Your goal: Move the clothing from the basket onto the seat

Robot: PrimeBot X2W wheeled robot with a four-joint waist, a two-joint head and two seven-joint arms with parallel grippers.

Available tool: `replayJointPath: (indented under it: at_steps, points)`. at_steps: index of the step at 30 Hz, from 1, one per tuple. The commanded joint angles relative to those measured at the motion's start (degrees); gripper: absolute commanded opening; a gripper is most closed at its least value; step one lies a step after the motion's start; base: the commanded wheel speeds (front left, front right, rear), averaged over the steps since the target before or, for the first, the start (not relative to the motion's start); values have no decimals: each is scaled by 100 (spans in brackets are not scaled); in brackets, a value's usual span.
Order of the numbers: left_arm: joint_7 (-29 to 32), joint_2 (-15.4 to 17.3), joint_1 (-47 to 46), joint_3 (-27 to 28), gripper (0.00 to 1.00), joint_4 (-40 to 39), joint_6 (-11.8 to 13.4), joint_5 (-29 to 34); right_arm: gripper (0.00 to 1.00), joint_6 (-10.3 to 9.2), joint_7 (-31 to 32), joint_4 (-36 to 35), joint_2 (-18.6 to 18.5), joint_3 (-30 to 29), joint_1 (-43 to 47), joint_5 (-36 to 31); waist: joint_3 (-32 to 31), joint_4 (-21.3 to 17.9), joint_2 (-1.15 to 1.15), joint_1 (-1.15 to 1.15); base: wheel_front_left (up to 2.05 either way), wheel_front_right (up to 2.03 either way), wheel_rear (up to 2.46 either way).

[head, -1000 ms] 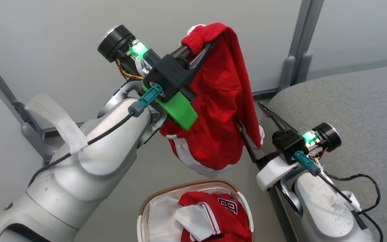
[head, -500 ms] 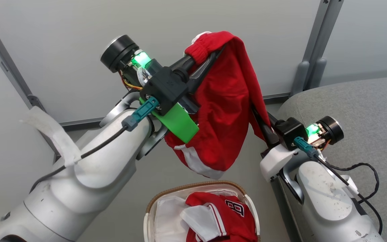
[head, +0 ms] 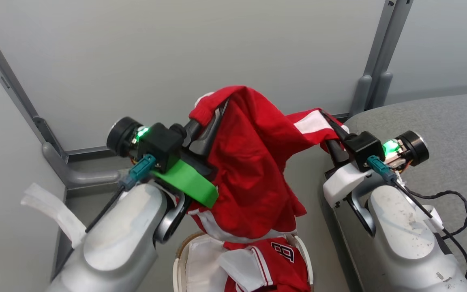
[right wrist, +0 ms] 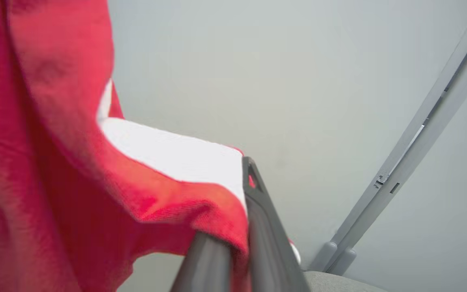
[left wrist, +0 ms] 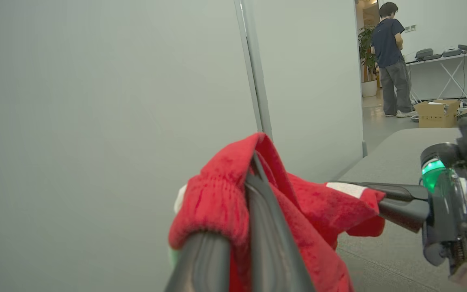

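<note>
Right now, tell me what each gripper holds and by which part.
One red garment, held by both: the left gripper pinches its ribbed band, the right gripper its white-striped edge.

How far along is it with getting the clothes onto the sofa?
Done: no clothing yet on the visible sofa. In hand: a red garment, pinched by left gripper and right gripper, hangs above the basket. Left: the numbered jersey still lies in the basket.

R fingers clamped on red garment edge; grey wall behind
</note>
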Motion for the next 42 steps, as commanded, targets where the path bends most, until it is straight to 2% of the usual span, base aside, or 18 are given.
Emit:
replayJointPath:
  at_steps: [1,8,17,24,30,42]
  points:
    - [-18,-69,246,99,100,-3,48,-75,0,-4,-28,-63,-22,-120,-83,-120,5,12,0,0,0,0,0]
    - [-13,-274,1106,417,100,211,-126,-18,0,-4,-28,-266,-89,-670,-98,-425,66,14,0,0,0,0,0]
    - [-13,-371,1795,806,100,502,-315,198,0,-5,-28,-587,-341,-1384,-52,-535,129,-76,0,0,0,0,0]
    - [-14,-573,2103,1067,100,582,-401,374,0,-5,-28,-756,-514,-1604,97,-580,156,-214,0,0,0,0,0]
    - [-14,-717,2286,1196,100,618,-438,553,0,-5,-28,-842,-630,-1656,158,-590,228,-575,0,0,0,0,0]
    - [-15,-916,2260,1243,100,632,-458,816,0,-6,-28,-806,-705,-1570,16,-495,583,-1691,0,0,0,0,0]
